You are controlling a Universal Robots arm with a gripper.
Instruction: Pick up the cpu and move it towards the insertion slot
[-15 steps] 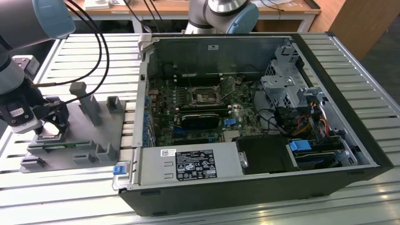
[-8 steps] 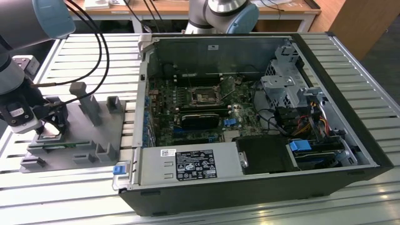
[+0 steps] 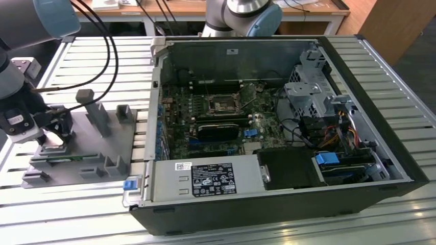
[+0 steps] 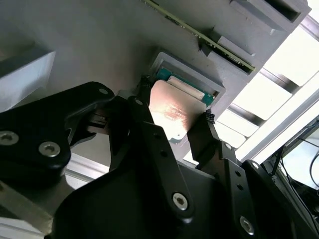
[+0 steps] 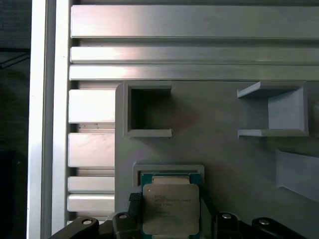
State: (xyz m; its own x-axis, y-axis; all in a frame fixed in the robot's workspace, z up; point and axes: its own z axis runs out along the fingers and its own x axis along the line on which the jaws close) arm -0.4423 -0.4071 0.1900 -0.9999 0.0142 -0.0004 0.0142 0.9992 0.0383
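Since the fingers [image 5: 134, 204] of the gripper [image 4: 174, 115] are drawn in narrowly against two opposite edges of the cpu [image 5: 171, 209], the pick looks made. Hardly any lift shows, though: in both wrist views the chip sits right over its recess in the grey holder [image 5: 224, 164]. The move to the socket is not yet done. Farther off, across the slatted worktop [image 3: 402, 92], the insertion slot [image 3: 223, 105] lies inside the open computer case [image 3: 272, 204], well apart from the gripper.
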